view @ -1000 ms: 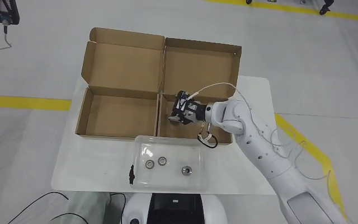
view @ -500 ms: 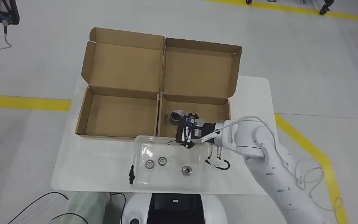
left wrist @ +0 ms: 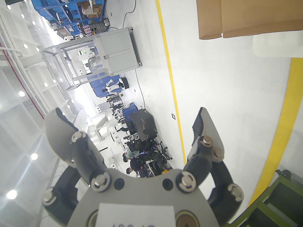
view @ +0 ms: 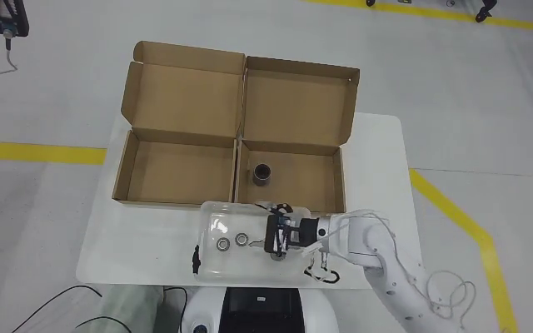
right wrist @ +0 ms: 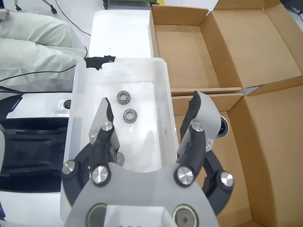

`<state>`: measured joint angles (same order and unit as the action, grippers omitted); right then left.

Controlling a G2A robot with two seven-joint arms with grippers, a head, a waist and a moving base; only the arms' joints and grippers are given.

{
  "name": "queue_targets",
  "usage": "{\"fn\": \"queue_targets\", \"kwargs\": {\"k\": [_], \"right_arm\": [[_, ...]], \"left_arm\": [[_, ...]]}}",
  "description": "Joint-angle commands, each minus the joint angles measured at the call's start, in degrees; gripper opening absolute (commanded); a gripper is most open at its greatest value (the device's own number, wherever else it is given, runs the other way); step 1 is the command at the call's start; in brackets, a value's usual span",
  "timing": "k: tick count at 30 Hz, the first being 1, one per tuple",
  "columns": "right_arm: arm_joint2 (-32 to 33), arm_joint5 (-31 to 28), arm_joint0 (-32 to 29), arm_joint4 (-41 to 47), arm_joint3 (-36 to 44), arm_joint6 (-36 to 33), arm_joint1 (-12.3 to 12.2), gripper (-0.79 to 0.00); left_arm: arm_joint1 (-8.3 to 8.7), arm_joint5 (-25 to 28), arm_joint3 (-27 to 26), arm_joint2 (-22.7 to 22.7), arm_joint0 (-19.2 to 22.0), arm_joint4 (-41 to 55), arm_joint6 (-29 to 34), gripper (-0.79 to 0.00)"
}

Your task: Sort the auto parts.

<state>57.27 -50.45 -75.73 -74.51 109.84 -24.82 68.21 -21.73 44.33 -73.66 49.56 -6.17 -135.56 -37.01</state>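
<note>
The right gripper (right wrist: 151,102) hangs over the clear bin (right wrist: 165,76) at the near edge of the surface (right wrist: 118,29), jaws wide open and empty. Centre them on the nearer bearing (right wrist: 129,115), descend straight, and close across its outer ring, clear of the second bearing (right wrist: 123,97).

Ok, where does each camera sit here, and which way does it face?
Top view: above the arms, looking down at the table, two boxes and tub; the right gripper shows over the tub.
Left wrist view: on the left wrist, facing out across the floor past a cardboard edge; open left gripper shows.
Right wrist view: on the right wrist, looking down into the tub at two metal rings; open right gripper shows.
Shared: top and right wrist views both show tub, rings, boxes.
</note>
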Motion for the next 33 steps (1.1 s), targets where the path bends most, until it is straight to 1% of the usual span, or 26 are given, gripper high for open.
{"fn": "queue_targets", "kwargs": {"k": [1, 4, 12, 18, 23, 29, 33], "right_arm": [[0.0, 0.5, -0.9, -0.7, 0.2, -1.0, -0.2, -0.172], [0.3, 1.2, -1.9, -0.3, 0.4, -3.3, -0.5, -0.182], [0.4, 1.0, -3.0, 3.1, 0.6, -15.0, -1.5, -0.179], [-0.4, 0.9, -2.7, 6.2, 0.3, -21.4, -2.0, -0.182], [-2.0, 1.5, -2.1, 7.6, -0.3, -25.4, -2.2, -0.182], [-4.0, 4.7, -0.3, 9.1, -1.6, -30.1, -2.2, -0.188], [-5.4, 5.3, 0.9, 9.9, -2.3, -32.0, -2.2, -0.188]], "left_arm": [[0.0, 0.0, 0.0, 0.0, 0.0, 0.0, 0.0, 0.0], [0.0, 0.0, 0.0, 0.0, 0.0, 0.0, 0.0, 0.0], [0.0, 0.0, 0.0, 0.0, 0.0, 0.0, 0.0, 0.0], [0.0, 0.0, 0.0, 0.0, 0.0, 0.0, 0.0, 0.0], [0.0, 0.0, 0.0, 0.0, 0.0, 0.0, 0.0, 0.0], [0.0, 0.0, 0.0, 0.0, 0.0, 0.0, 0.0, 0.0], [0.0, 0.0, 0.0, 0.0, 0.0, 0.0, 0.0, 0.0]]}}
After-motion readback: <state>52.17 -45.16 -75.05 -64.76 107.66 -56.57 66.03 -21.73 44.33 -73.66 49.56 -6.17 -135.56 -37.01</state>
